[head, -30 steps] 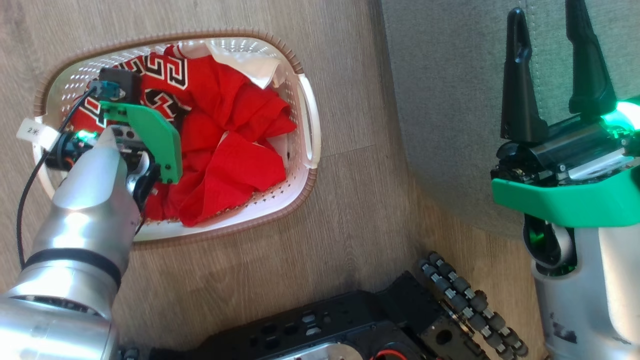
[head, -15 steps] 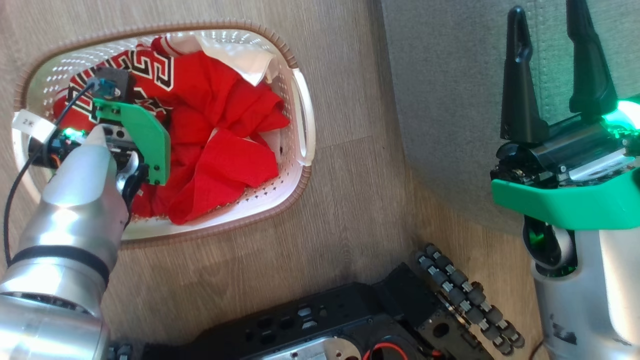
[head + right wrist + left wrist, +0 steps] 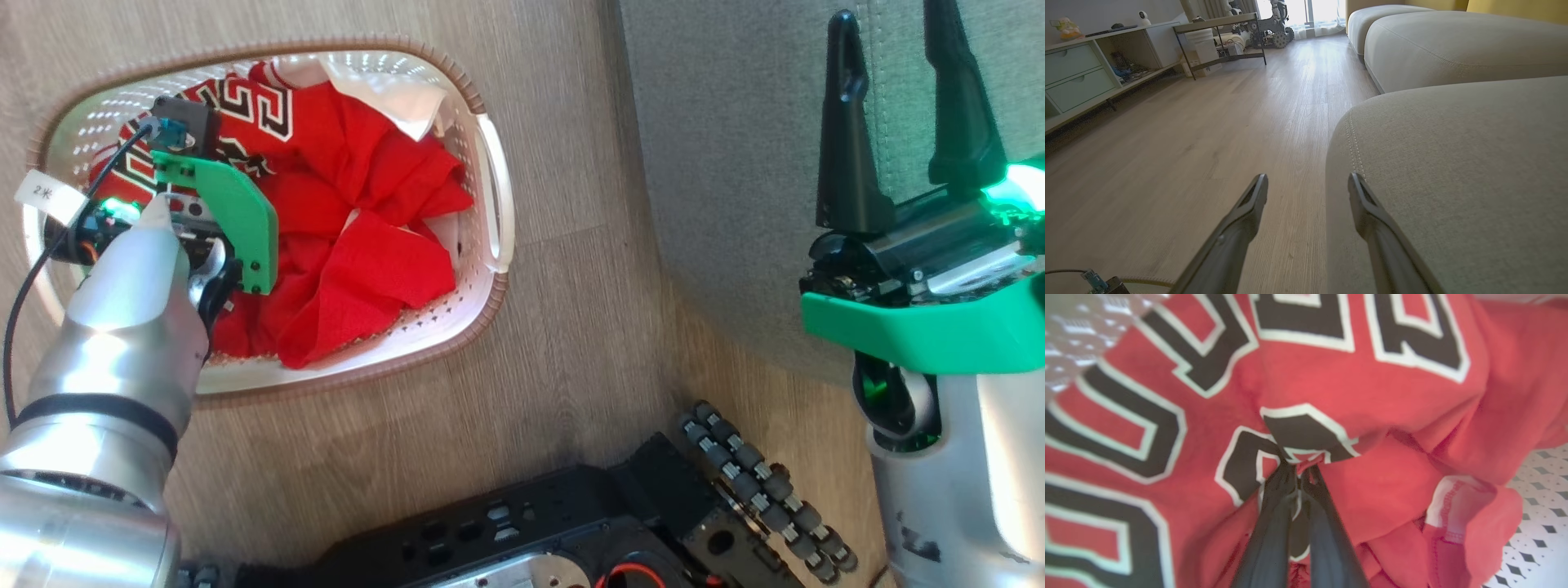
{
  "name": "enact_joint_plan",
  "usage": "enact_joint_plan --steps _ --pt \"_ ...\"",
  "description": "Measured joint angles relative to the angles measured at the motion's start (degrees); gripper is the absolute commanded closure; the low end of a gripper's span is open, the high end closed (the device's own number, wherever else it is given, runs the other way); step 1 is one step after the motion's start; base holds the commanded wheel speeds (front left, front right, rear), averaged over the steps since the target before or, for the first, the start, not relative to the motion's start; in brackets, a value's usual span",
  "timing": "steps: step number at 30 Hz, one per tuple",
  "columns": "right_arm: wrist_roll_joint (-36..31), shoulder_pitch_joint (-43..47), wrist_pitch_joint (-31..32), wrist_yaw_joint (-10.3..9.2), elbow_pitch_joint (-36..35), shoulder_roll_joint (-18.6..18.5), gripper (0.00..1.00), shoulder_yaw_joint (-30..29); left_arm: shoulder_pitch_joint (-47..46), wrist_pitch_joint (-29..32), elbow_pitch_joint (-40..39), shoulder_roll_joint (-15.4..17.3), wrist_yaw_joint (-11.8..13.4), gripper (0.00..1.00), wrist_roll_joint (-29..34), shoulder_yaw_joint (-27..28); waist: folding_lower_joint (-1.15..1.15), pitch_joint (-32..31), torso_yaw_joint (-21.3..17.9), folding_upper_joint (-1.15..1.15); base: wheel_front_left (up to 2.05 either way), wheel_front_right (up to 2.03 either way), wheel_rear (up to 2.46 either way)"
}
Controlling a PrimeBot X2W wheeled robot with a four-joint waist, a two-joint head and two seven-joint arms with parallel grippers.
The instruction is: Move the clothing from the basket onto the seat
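The left gripper [image 3: 1298, 473] is down inside the basket [image 3: 493, 196], its fingers closed tight on a bunched fold of the clothing [image 3: 1372, 396], pinching the jersey right at a black, white-edged numeral. The rest of the red pile spreads all round the gripper and off to its right across the basket's bottom.

Against half a second ago, the left wrist sits a little farther up the head view relative to the basket rim. The folds of the clothing [image 3: 367, 212] lie much as they did. The small leftward drift of basket and floor [image 3: 571, 343] since a second ago is shared by the robot's base, so it is the camera's.

The right gripper [image 3: 890, 16] has not shifted: fingers well apart, holding nothing, over the near edge of the seat [image 3: 735, 163], which extends beyond and to its right.
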Motion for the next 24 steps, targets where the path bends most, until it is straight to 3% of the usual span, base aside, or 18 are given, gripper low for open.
enact_joint_plan --steps 18,24 --pt "0.14 0.27 0.0 0.0 4.61 0.01 0.0 1.3 9.65 -15.29 -0.55 -1.35 -0.07 1.0 -3.98 -0.12 0.0 -14.02 1.26 0.0 0.0 0.0 0.0" --pt "0.85 4.39 0.0 0.0 7.6 -0.21 0.0 1.83 16.45 -18.02 -8.37 -1.03 -0.05 1.0 -4.77 0.58 0.0 -23.16 1.74 0.0 0.0 0.0 0.0"
